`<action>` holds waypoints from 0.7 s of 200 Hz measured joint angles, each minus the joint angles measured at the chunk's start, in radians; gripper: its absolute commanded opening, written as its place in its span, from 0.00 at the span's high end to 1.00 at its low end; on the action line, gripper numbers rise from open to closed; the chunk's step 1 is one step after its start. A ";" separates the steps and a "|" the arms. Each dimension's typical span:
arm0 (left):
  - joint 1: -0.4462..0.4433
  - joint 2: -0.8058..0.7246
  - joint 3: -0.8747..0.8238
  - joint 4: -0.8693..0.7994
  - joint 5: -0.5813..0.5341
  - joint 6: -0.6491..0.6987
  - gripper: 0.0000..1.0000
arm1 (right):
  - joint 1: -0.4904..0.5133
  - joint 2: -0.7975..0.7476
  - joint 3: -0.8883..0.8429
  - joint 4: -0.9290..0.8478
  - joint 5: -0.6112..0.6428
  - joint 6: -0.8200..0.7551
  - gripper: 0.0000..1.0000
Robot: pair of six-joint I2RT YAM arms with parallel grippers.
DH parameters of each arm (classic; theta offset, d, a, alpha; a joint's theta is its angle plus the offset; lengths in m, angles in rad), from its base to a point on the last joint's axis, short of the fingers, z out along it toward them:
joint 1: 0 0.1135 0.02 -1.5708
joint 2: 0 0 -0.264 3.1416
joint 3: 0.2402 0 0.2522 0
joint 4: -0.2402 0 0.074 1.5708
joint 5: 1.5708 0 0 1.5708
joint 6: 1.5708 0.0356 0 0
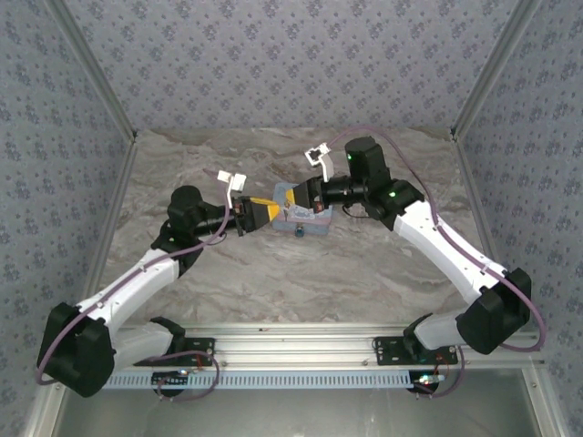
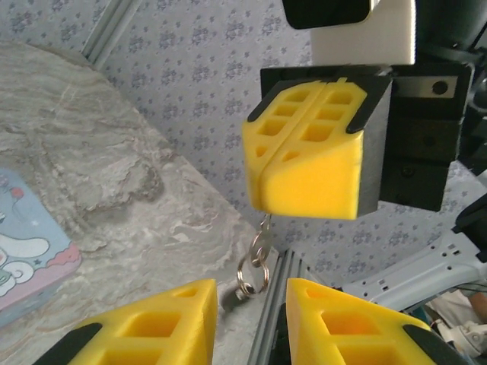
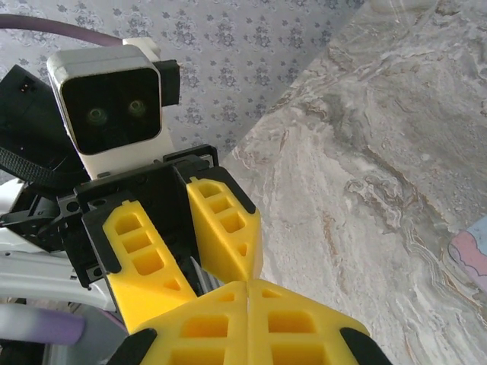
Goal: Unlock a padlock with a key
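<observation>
My right gripper (image 1: 293, 196) hangs over the light blue cartoon tin (image 1: 308, 221) with its yellow fingers (image 2: 304, 144) pressed together. From between them dangles a chain of silver key rings (image 2: 255, 266) with a small dark metal piece (image 2: 232, 300) at its end. The pinched part is hidden. My left gripper (image 2: 251, 319) faces it from just below and to the left, open, with the rings hanging above the gap. A tiny dark bluish padlock (image 1: 299, 232) seems to lie at the tin's near edge. In the right wrist view my right gripper (image 3: 249, 293) is shut, and the left fingers (image 3: 221, 228) stand apart.
The tin's corner (image 2: 23, 251) lies on the marbled table (image 1: 273, 282). Patterned walls (image 1: 291, 55) and grey metal posts (image 1: 100, 82) close in the back and sides. A metal rail (image 1: 301, 341) runs along the near edge.
</observation>
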 measured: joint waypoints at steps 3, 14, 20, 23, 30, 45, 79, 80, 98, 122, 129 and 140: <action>-0.001 0.003 0.000 0.010 0.000 -0.008 0.69 | 0.000 -0.002 -0.002 0.003 -0.002 0.002 1.00; -0.005 0.013 -0.003 0.047 0.003 -0.033 0.69 | 0.000 -0.008 -0.011 0.008 -0.003 0.004 1.00; -0.010 0.019 -0.006 0.066 0.004 -0.048 0.69 | 0.000 -0.012 -0.017 0.012 -0.006 0.007 1.00; -0.012 0.021 -0.007 0.073 0.005 -0.053 0.69 | 0.000 -0.015 -0.020 0.014 -0.006 0.008 1.00; -0.017 0.027 -0.011 0.091 0.006 -0.066 0.69 | 0.000 -0.021 -0.026 0.019 -0.006 0.012 1.00; -0.030 0.039 -0.015 0.118 0.008 -0.089 0.69 | 0.000 -0.034 -0.038 0.033 -0.007 0.024 1.00; -0.047 0.046 -0.016 0.150 0.006 -0.113 0.66 | 0.000 -0.048 -0.053 0.066 -0.010 0.042 1.00; -0.047 0.046 -0.016 0.151 0.006 -0.113 0.67 | 0.000 -0.049 -0.054 0.067 -0.010 0.042 1.00; -0.050 0.046 -0.018 0.160 0.006 -0.119 0.66 | 0.000 -0.051 -0.062 0.079 -0.009 0.053 1.00; -0.051 0.046 -0.020 0.161 0.006 -0.119 0.66 | 0.001 -0.053 -0.074 0.095 -0.009 0.061 1.00; -0.051 0.046 -0.020 0.161 0.006 -0.119 0.67 | 0.001 -0.053 -0.075 0.098 -0.009 0.064 1.00; -0.053 0.046 -0.021 0.161 0.006 -0.118 0.68 | 0.001 -0.053 -0.076 0.106 -0.010 0.068 1.00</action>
